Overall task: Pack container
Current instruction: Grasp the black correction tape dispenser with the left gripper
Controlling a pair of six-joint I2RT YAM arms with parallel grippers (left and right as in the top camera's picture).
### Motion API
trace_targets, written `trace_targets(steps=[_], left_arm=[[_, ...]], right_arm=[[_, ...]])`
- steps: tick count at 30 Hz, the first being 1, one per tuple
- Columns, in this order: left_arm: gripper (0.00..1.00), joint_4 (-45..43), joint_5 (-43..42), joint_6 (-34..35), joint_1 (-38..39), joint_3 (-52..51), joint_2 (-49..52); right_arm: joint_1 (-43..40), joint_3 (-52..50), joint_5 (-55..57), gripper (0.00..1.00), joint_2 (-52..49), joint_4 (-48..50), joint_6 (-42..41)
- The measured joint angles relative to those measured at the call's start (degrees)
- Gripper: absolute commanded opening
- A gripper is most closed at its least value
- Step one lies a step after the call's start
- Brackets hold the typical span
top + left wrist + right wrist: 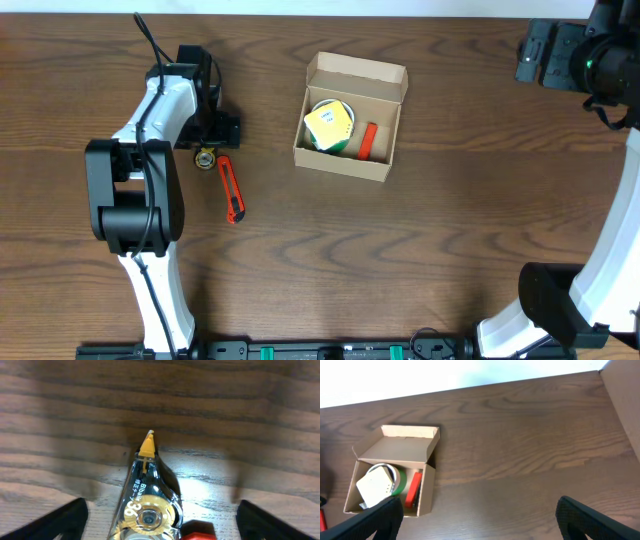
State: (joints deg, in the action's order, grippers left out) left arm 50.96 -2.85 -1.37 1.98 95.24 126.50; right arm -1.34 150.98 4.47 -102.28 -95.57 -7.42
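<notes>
The tan cardboard container (347, 130) stands open on the table, lid flap raised at its far side; it also shows in the right wrist view (390, 485). Inside lie a green tape roll (330, 128) topped by a yellow-and-white pad, and a red item (367, 141). My left gripper (207, 140) is open, low over a clear correction-tape dispenser (145, 505) with a yellow tip; its fingers straddle the dispenser without touching it. A red box cutter (231, 189) lies just beside the dispenser. My right gripper (479, 520) is open and empty, high at the far right.
The left arm's base (217, 348) stands at the table's left. The right arm's base (560, 300) stands at the front right. A cardboard edge (622, 390) shows at the right wrist view's upper right.
</notes>
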Motion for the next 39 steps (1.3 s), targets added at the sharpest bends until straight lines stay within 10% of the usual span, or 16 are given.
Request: trace_targets(steps=[39], left_arm=[[0.06,4.35,-1.29,-0.13,-2.14,0.57,1.16]], right_arm=[[0.00,0.00,0.00,0.99,0.00,0.00,0.00]])
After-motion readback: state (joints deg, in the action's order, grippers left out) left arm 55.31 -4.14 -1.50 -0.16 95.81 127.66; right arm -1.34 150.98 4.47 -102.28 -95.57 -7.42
